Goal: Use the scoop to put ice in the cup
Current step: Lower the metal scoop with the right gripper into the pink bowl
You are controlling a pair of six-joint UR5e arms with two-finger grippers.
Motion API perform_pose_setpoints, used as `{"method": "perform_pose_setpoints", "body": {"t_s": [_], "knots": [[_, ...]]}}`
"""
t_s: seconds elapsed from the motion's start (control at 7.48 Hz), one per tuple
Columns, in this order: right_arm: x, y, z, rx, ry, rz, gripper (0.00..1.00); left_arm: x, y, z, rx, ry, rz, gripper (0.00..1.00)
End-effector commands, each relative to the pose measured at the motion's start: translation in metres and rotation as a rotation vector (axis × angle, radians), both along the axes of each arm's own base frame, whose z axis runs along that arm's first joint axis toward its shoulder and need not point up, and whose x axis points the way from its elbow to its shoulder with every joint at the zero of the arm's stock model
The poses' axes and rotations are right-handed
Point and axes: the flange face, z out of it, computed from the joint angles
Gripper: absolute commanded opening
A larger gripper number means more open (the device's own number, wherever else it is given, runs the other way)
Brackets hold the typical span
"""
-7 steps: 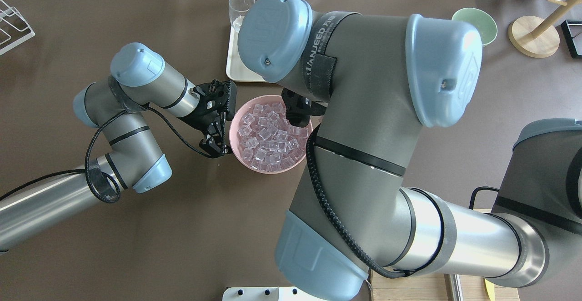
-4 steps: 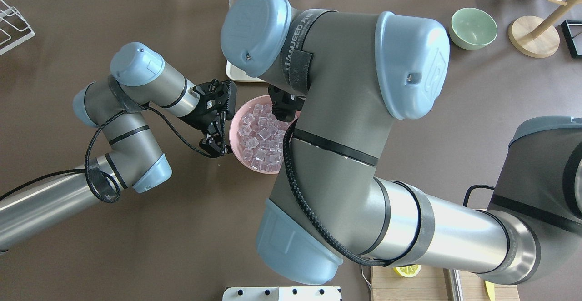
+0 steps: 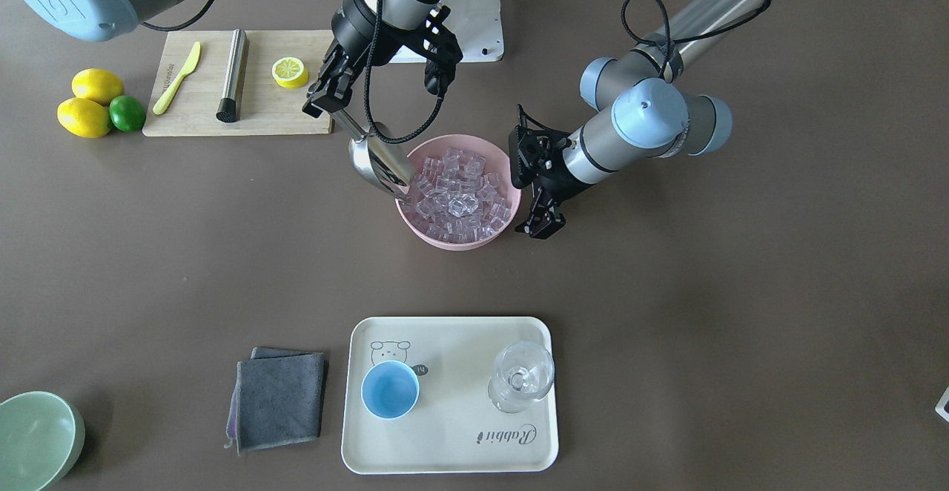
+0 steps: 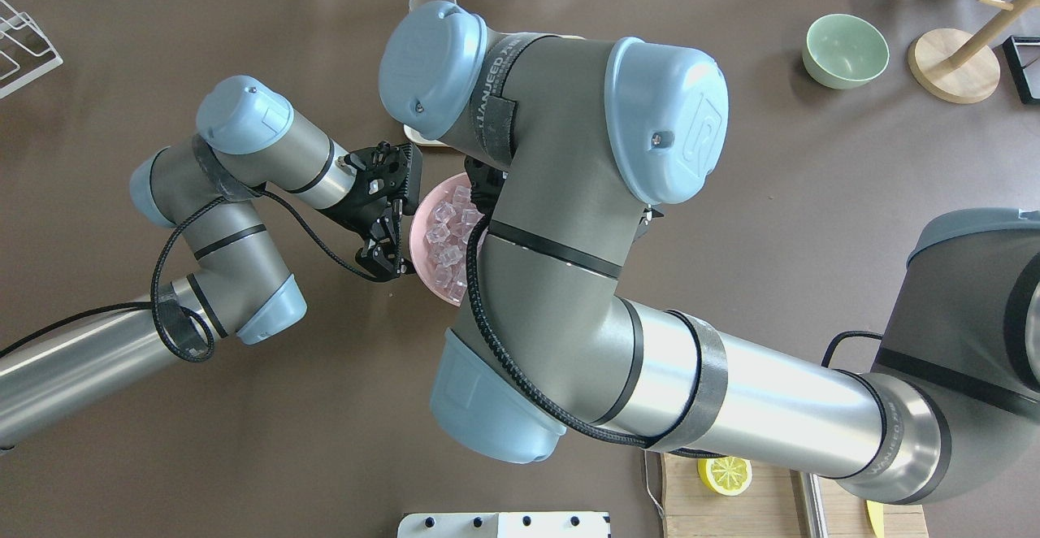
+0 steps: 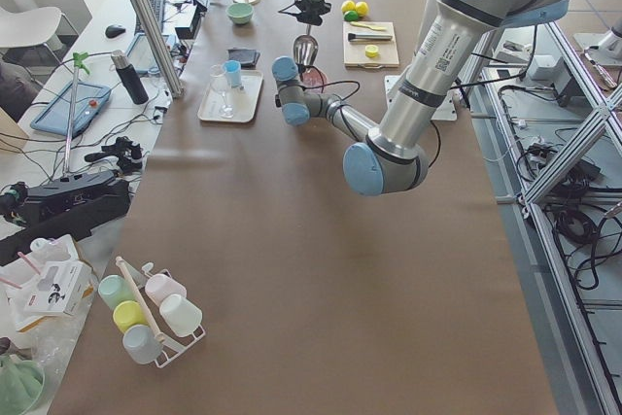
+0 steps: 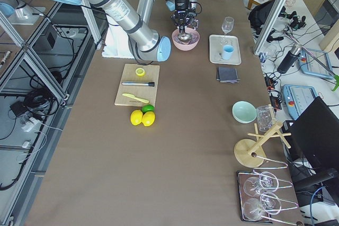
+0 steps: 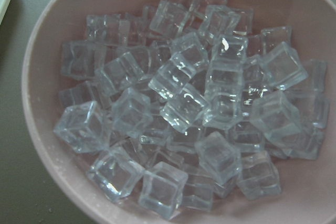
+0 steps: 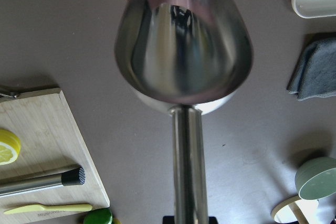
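The ice (image 3: pixel 458 193) fills a pink bowl (image 3: pixel 415 224) at mid-table, and it fills the left wrist view (image 7: pixel 178 114). My right gripper (image 3: pixel 331 103) is shut on the rod handle of the silver scoop (image 3: pixel 379 162). The scoop tilts down with its lip at the bowl's rim. Its trough (image 8: pixel 184 61) is empty. My left gripper (image 3: pixel 540 222) sits close beside the bowl's other side and is open and empty. The light-blue cup (image 3: pixel 390 389) stands empty on a white tray (image 3: pixel 452 446). In the overhead view my right arm hides the scoop and most of the bowl (image 4: pixel 422 229).
A clear stemmed glass (image 3: pixel 521 374) stands on the tray beside the cup. A grey cloth (image 3: pixel 278 400) lies next to the tray. A chopping board (image 3: pixel 259 116) holds a steel cylinder, a yellow knife and a lemon half. A pale green bowl (image 3: pixel 33 439) sits at a corner.
My right arm has swung left in the overhead view and now covers most of the pink bowl. My left arm and gripper have not moved.
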Motion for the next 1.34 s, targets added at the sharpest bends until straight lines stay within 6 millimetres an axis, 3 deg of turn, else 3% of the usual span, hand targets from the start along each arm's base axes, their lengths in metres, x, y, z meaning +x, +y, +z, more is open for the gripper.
{"method": "perform_pose_setpoints", "body": {"t_s": [0.0,0.13,0.4,0.8,1.2], "knots": [[-0.017,-0.004,0.004,-0.017,-0.02,0.01,0.0,0.0,0.0,0.0,0.0,0.0,0.0,0.99],[-0.031,0.0,0.005,-0.012,-0.028,0.015,0.0,0.001,0.001,0.0,0.0,0.0,0.002,0.99],[-0.038,-0.002,0.01,0.0,-0.067,0.03,0.0,0.0,0.0,0.001,-0.001,-0.001,0.0,0.99],[-0.042,-0.001,0.032,0.029,-0.14,0.051,0.0,0.0,0.001,0.003,-0.003,-0.004,0.002,0.99],[-0.021,0.011,0.087,0.067,-0.236,0.066,0.0,0.0,0.001,0.003,-0.003,-0.004,0.002,0.99]]}}
